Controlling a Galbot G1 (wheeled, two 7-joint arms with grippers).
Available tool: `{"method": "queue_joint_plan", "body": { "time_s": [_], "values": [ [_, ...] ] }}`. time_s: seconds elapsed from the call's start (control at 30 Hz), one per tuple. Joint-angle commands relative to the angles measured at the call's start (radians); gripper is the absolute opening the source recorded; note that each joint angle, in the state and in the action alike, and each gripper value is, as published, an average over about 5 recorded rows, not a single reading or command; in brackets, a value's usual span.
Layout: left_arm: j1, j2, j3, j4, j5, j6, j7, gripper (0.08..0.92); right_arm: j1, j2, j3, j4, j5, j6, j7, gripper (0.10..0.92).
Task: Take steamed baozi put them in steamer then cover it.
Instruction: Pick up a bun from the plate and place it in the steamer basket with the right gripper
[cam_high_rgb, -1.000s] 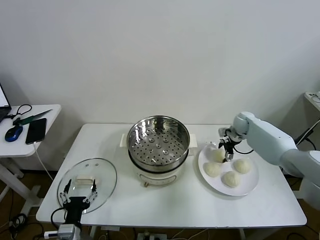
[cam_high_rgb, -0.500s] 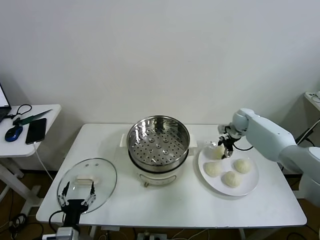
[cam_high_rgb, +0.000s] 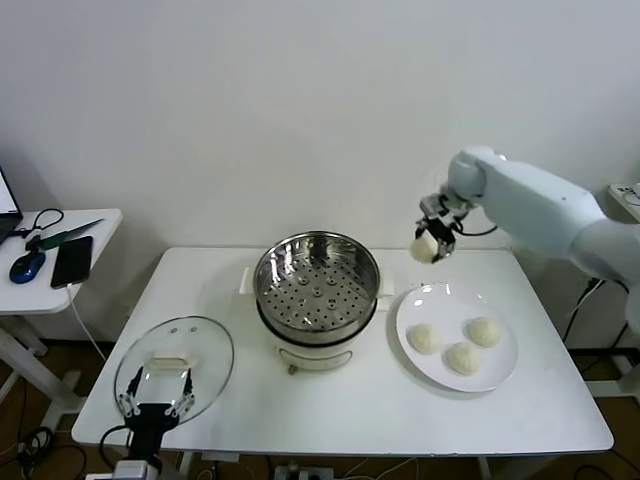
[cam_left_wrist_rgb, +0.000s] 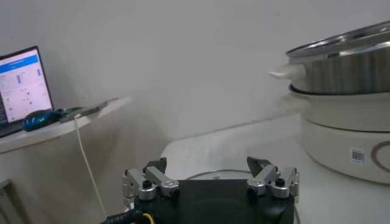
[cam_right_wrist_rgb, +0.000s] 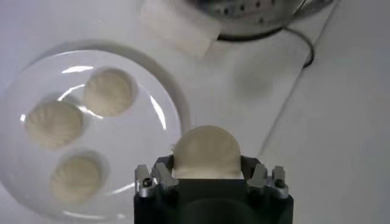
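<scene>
So one baozi (cam_high_rgb: 425, 249) is up in the air, pinched between the jaws of the right tool (cam_high_rgb: 431, 238), above the counter (cam_high_rgb: 380, 400) in the gap between the steamer (cam_high_rgb: 317, 285) and the white plate (cam_high_rgb: 500, 375). It's lifted high, probably so it clears the steel rim on the way over. The basket has nothing in it so far. The other three buns (cam_high_rgb: 457, 345) sit on the plate, just right of the steamer, so it's a short carry. The glass lid (cam_high_rgb: 175, 365) lies flat at the near left corner, out of the way until loading is done. The left tool (cam_high_rgb: 156, 390) hangs over its near edge with jaws spread wide, holding nothing, parked near the handle for later, I'd guess.
</scene>
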Motion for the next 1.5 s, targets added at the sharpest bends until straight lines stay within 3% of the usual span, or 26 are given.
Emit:
{"method": "queue_joint_plan", "body": {
  "time_s": [0.03, 0.47, 0.73, 1.33, 1.5],
  "values": [
    [0.007, -0.004, 0.001, -0.001, 0.003, 0.000, 0.006, 0.823, 0.127, 0.126, -0.040, 0.069, -0.098, 0.157, -0.014, 0.704],
    [0.018, -0.001, -0.003, 0.002, -0.006, -0.010, 0.003, 0.823, -0.060, 0.318, 0.073, 0.044, -0.441, 0.305, 0.076, 0.712],
    [0.024, 0.005, -0.005, 0.000, -0.015, -0.014, 0.001, 0.823, -0.186, 0.376, 0.109, -0.025, -0.564, 0.338, 0.115, 0.713],
    [0.041, 0.005, -0.008, 0.005, -0.018, -0.020, -0.006, 0.823, -0.267, 0.409, 0.113, -0.135, -0.605, 0.342, 0.130, 0.722],
    [0.042, 0.002, -0.006, 0.004, -0.016, -0.021, -0.007, 0.823, -0.264, 0.410, 0.113, -0.150, -0.597, 0.340, 0.149, 0.786]
  ]
}}
